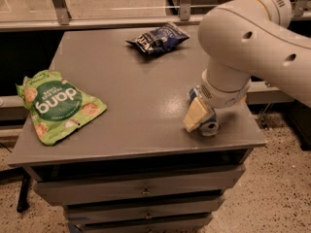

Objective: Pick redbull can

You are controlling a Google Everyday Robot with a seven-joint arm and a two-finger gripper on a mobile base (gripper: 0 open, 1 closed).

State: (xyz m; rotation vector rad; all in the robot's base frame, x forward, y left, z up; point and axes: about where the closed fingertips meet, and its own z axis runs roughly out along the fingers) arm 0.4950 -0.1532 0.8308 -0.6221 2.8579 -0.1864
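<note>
The redbull can (210, 127) lies on its side near the front right corner of the grey table (126, 106), its silver end facing the front. A bit of its blue body shows behind the gripper. My gripper (200, 118) points down from the large white arm (248, 38) and sits right at the can, covering most of it. The can rests on the table top.
A green Dang snack bag (58, 103) lies at the left front of the table. A dark blue crinkled chip bag (158, 38) lies at the back middle. The table's right edge (257, 130) and front edge are close to the can. Drawers sit below.
</note>
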